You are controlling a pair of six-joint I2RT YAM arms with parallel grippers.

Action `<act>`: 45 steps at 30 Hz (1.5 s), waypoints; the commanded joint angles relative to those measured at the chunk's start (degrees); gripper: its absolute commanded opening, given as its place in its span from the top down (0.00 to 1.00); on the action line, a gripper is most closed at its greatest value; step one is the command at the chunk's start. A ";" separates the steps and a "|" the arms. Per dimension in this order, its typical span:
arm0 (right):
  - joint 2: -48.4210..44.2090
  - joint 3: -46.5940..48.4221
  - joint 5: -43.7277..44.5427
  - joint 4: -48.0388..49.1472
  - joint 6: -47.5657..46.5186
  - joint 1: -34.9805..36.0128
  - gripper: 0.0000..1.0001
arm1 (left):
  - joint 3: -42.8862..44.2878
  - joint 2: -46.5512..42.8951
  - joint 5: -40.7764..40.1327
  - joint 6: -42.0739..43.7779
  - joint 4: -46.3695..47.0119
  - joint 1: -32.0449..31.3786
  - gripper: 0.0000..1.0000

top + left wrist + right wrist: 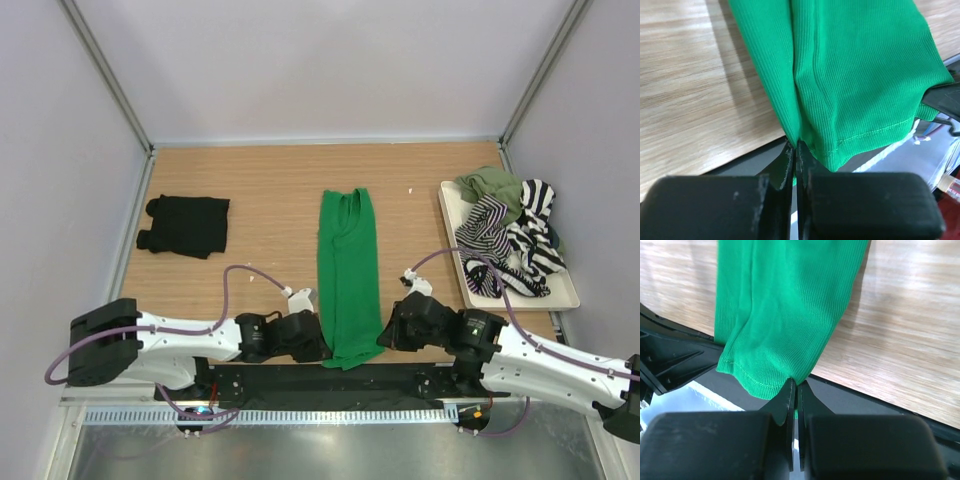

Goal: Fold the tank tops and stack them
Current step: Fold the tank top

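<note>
A bright green tank top (pixel 349 275) lies as a long narrow strip down the middle of the table, its hem hanging over the near edge. My left gripper (pixel 316 336) is shut on the hem's left corner (pixel 796 142). My right gripper (pixel 390 336) is shut on the hem's right corner (pixel 796 381). A folded black tank top (pixel 185 225) lies at the left. The olive tank top (pixel 495 186) and the black-and-white striped tank top (pixel 510 240) are heaped in the tray on the right.
The white tray (pixel 572 295) sits against the right wall. A black base plate (pixel 330 378) runs along the near table edge under the green hem. Grey walls close the table on three sides.
</note>
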 commanded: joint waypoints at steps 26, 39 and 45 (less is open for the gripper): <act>36.51 34.98 15.79 5.68 -24.95 -20.93 0.99 | 29.27 9.50 5.10 21.16 -15.22 29.57 1.00; 48.74 39.47 10.87 12.79 -29.79 -28.14 0.99 | 39.47 23.48 10.82 25.29 -15.40 37.22 1.00; 52.70 41.23 9.99 13.67 -30.85 -29.72 0.99 | 42.37 27.79 11.88 26.08 -15.40 38.63 1.00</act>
